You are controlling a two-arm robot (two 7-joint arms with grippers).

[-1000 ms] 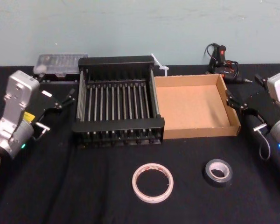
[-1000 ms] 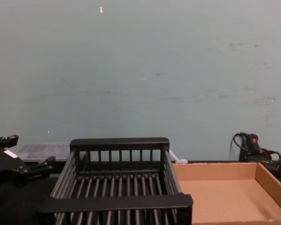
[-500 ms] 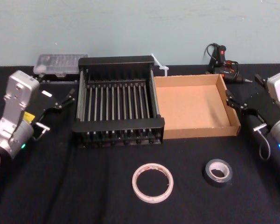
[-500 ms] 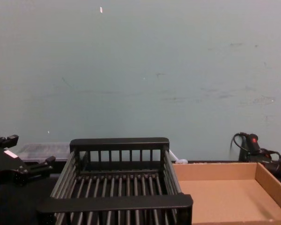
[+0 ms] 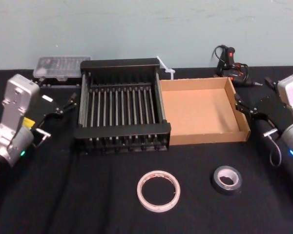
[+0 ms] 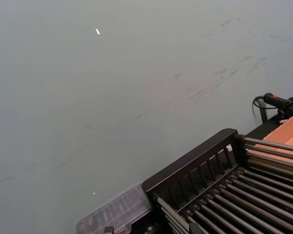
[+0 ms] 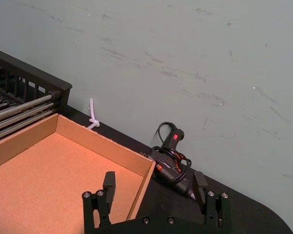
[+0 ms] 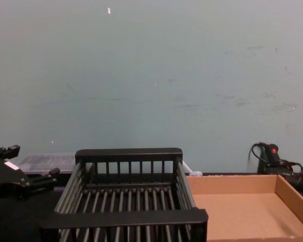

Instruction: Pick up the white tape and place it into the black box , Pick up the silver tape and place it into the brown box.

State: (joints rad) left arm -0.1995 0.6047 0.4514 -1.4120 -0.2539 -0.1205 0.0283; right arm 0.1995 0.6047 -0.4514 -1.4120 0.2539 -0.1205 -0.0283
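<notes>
The white tape (image 5: 158,190) lies flat on the black cloth near the front, in the middle. The smaller silver tape (image 5: 226,179) lies to its right. Behind them the black box (image 5: 122,130) and the brown box (image 5: 200,114) stand side by side, nothing showing inside either. My left gripper (image 5: 68,103) hovers open at the left of the black box (image 8: 126,218). At the right of the brown box (image 7: 49,170), by its far corner, my right gripper (image 7: 155,187) is open. Both grippers hold nothing and are far from the tapes.
A clear plastic case (image 5: 62,66) sits behind the black box at the back left. A black glue gun (image 5: 229,61) with a cord lies at the back right, just beyond the right gripper. A white zip tie (image 5: 165,68) sticks up between the boxes. A pale wall stands behind the table.
The right gripper has stayed still beside the brown box. The left arm, both tapes and both boxes stay where they were.
</notes>
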